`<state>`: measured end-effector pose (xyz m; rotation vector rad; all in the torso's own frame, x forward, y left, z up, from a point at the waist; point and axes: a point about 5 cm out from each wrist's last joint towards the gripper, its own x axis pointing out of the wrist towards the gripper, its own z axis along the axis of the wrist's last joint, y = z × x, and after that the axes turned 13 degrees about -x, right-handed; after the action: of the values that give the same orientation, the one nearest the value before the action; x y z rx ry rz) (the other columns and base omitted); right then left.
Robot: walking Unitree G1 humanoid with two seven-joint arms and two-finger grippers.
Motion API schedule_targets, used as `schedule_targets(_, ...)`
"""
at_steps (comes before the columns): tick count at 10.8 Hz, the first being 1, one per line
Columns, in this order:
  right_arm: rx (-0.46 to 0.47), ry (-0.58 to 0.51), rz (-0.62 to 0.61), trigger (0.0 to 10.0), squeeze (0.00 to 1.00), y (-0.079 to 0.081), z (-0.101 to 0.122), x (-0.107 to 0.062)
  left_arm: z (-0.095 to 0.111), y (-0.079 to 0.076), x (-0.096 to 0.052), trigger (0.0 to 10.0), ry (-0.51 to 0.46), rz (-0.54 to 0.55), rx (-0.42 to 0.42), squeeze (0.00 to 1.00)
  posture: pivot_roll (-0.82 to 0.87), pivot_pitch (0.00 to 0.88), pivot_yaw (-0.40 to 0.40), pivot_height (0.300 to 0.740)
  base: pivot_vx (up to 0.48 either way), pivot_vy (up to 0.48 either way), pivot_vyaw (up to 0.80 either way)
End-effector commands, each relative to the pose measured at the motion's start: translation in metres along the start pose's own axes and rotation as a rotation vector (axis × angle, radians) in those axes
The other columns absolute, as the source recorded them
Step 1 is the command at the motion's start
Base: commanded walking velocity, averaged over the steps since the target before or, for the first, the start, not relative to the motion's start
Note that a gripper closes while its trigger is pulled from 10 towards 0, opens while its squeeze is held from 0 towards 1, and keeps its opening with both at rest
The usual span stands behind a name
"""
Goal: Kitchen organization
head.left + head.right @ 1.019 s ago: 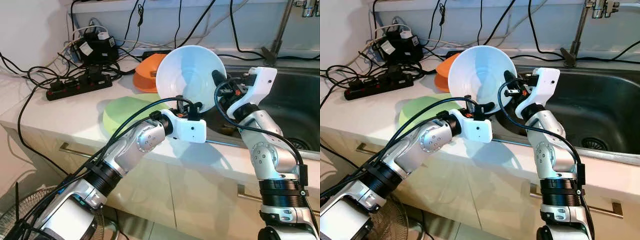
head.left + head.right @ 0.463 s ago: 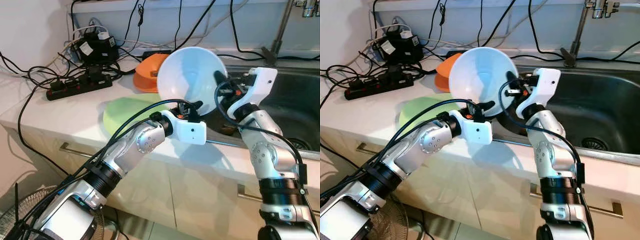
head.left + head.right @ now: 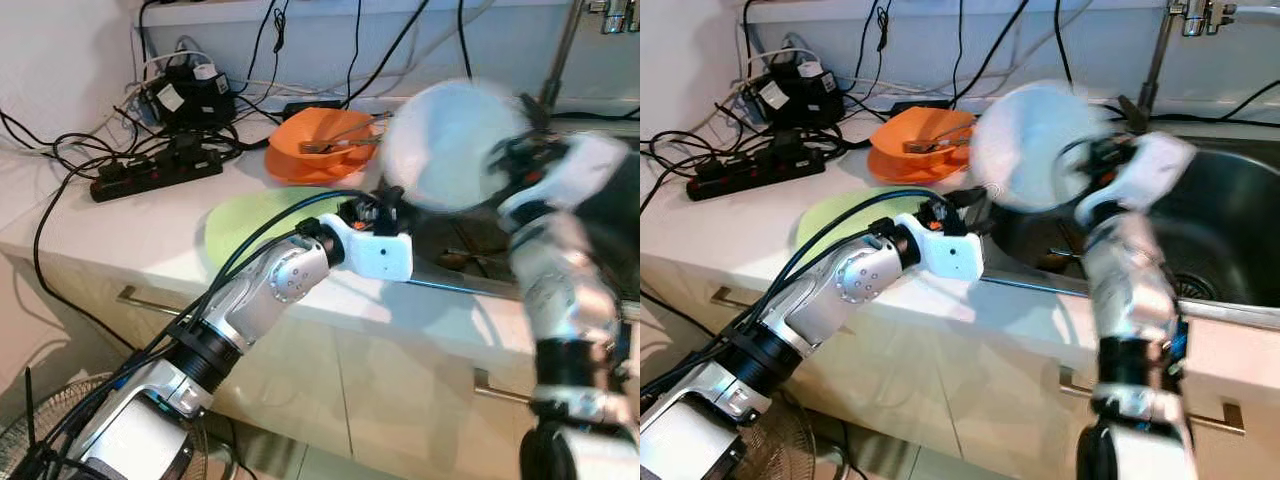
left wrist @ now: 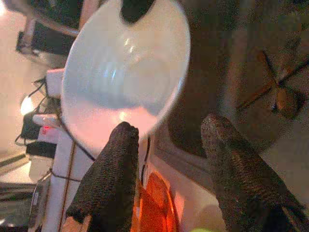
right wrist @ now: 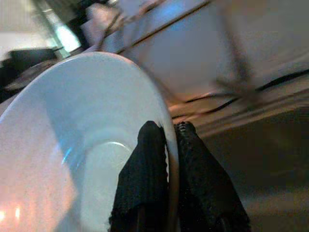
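Shifted toward the sink (image 3: 600, 215) — white bowl (image 3: 450, 145), rim pinched by the right gripper (image 5: 166, 145), held above the sink's far-left corner. Left gripper (image 4: 166, 140) released, fingers spread, just beside the bowl.

no readable txt, labels or nos. on anything in view.

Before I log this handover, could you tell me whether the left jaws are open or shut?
Open: the left gripper shows its fingers spread, free of the white bowl.
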<state>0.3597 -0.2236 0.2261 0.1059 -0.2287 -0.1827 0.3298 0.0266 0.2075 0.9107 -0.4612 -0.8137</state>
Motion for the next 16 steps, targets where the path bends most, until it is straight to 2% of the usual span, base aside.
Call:
schedule_targets(1, 0.0, -0.035, -0.051, 0.0, 0.0, -0.005, 0.009, 0.004, -0.004, 0.004, -0.004, 10.0, 0.012, 0.032, -0.044, 0.0, 0.05, 0.0, 0.125, 0.74, 0.0, 0.0, 0.0)
schedule_targets(2, -0.012, -0.013, -0.119, 10.0, 0.0, -0.018, 0.006, 0.007, -0.005, 0.001, -0.003, 10.0, -0.004, 0.093, -0.342, 0.0, 0.05, 0.0, 0.125, 0.74, 0.0, 0.0, 0.0)
schedule_targets(3, -0.037, -0.004, -0.138, 10.0, 0.0, -0.023, 0.003, 0.008, -0.006, -0.002, -0.002, 10.0, -0.016, 0.119, -0.505, 0.0, 0.05, 0.0, 0.126, 0.74, 0.0, 0.0, 0.0)
schedule_targets(4, -0.12, 0.006, -0.157, 10.0, 0.0, -0.029, -0.002, 0.01, -0.008, -0.012, -0.002, 10.0, -0.018, 0.121, -0.688, 0.0, 0.05, 0.0, 0.126, 0.74, 0.0, 0.0, 0.0)
schedule_targets(6, -0.331, 0.035, -0.138, 10.0, 0.0, -0.029, -0.013, 0.013, -0.011, -0.017, -0.002, 10.0, 0.006, 0.121, -0.955, 0.0, 0.05, 0.0, 0.124, 0.74, 0.0, 0.0, 0.0)
schedule_targets(7, -0.414, 0.061, -0.126, 10.0, 0.0, -0.029, -0.021, 0.014, -0.012, -0.02, -0.001, 10.0, 0.023, 0.095, -1.042, 0.0, 0.06, 0.0, 0.123, 0.74, 0.0, 0.0, 0.0)
schedule_targets(16, -0.414, 0.061, -0.126, 10.0, 0.0, -0.029, -0.021, 0.014, -0.012, -0.02, -0.001, 10.0, 0.023, 0.095, -1.042, 0.0, 0.06, 0.0, 0.123, 0.74, 0.0, 0.0, 0.0)
